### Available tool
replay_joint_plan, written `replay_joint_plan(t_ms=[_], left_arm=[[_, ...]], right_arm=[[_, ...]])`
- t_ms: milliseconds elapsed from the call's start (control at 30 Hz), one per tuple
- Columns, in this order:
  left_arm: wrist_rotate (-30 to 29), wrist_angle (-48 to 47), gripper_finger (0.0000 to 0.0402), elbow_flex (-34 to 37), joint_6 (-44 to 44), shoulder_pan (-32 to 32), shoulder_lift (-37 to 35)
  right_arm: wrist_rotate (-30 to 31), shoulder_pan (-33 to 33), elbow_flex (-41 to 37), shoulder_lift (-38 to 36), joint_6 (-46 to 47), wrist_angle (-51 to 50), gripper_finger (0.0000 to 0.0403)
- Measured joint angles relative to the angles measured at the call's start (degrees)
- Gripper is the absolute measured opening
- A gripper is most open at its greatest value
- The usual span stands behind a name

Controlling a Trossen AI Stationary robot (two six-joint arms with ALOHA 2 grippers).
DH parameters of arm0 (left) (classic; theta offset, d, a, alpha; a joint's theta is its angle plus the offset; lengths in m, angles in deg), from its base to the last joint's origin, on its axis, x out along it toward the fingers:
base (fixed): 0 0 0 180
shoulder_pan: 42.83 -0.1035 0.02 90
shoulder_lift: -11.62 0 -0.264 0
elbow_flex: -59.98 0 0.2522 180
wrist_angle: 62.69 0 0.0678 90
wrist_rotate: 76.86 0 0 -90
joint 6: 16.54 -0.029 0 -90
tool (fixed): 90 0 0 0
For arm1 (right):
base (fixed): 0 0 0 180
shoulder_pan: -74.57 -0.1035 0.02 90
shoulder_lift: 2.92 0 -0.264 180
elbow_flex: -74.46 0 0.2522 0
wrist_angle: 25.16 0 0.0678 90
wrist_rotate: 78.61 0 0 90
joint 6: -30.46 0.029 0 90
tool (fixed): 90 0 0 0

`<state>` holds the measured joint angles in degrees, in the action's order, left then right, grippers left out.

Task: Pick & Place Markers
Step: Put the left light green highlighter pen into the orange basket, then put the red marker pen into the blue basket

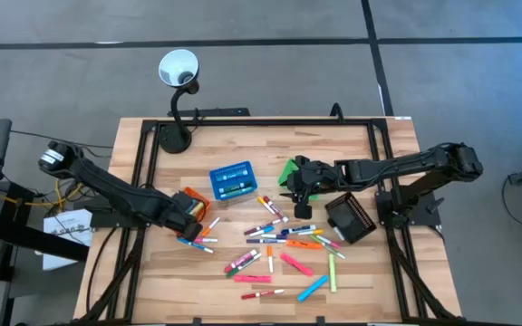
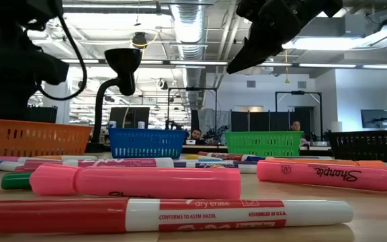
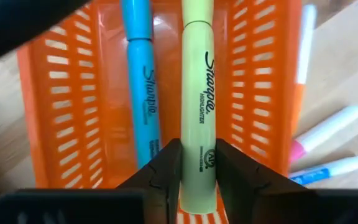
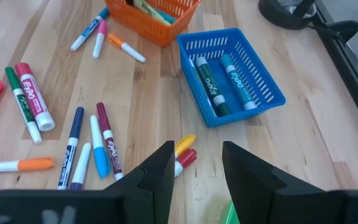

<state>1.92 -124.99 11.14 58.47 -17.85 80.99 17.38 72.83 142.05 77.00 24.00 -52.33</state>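
Left wrist view: yellow highlighter (image 3: pixel 199 106) lies between left end effector (image 3: pixel 197 168) fingers.

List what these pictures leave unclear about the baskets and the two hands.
- Green basket: contents hidden by its wall in the low view, by the right arm from above.
- Black basket: contents too small in the high view.
- Left hand: the yellow highlighter sits between its fingers; whether gripped or released is unclear.
- Right hand: partly open, empty.

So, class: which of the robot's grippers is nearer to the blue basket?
The right gripper, hovering just to the side of the blue basket. The left gripper sits farther off, over the orange basket, its fingers around a yellow highlighter.
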Motion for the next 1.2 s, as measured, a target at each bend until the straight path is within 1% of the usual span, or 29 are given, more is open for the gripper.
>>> replay_joint_plan(t_ms=[100, 233, 367, 433, 500, 567, 667, 767, 833, 900, 933, 1000, 1200], left_arm=[[0.16, -0.12, 0.0093, 0.29, -0.07, 0.01, 1.51], [0.15, 0.00, 0.0112, 0.29, -0.17, 0.01, 2.24], [-0.21, 0.02, 0.0127, -0.21, -0.20, 0.01, 1.34], [-1.12, 0.36, 0.0127, -1.93, -0.23, 0.02, 0.32], [-3.72, 0.57, 0.0121, -3.93, -1.36, 0.10, -0.97], [-6.81, 1.02, 0.0114, -5.88, -4.28, 0.10, -2.54], [-12.97, 1.96, 0.0104, -8.11, -8.37, 0.01, -4.78], [-20.05, 5.54, 0.0099, -8.39, -14.95, -0.01, -6.59], [-25.58, 8.00, 0.0097, -8.39, -18.75, -0.15, -6.87], [-29.60, 10.12, 0.0097, -8.37, -21.80, -0.24, -6.77], [-30.71, 10.75, 0.0097, -8.37, -23.20, -0.51, -6.69], [-30.94, 11.39, 0.0097, -8.37, -25.10, -1.08, -6.56], [-30.82, 11.91, 0.0097, -8.26, -25.29, -1.89, -6.12]], right_arm=[[-0.01, -0.05, 0.00, 0.00, 0.72, -0.22, 0.0124], [0.00, -0.13, 0.00, 0.00, 3.86, -0.22, 0.0124], [0.00, -0.13, -1.10, 0.06, 6.70, 0.82, 0.0127], [0.01, -0.13, -1.51, 1.87, 8.71, 1.11, 0.0135], [0.01, -0.13, -1.75, 4.09, 9.71, 0.28, 0.0147], [-0.02, -0.11, -1.20, 7.06, 9.88, 2.55, 0.0160], [-0.06, 0.30, 0.47, 12.06, 9.94, 2.54, 0.0175], [-0.17, 0.81, 3.27, 16.81, 9.98, 0.58, 0.0182], [-0.06, 1.21, 5.70, 19.87, 10.63, -1.97, 0.0182], [-0.17, 1.67, 7.90, 22.66, 11.57, -6.20, 0.0178], [-0.20, 1.97, 9.25, 24.09, 12.07, -7.19, 0.0175], [-0.49, 2.29, 11.27, 26.16, 12.56, -9.58, 0.0169], [-3.34, 2.27, 14.93, 30.31, 12.65, -10.59, 0.0148]])
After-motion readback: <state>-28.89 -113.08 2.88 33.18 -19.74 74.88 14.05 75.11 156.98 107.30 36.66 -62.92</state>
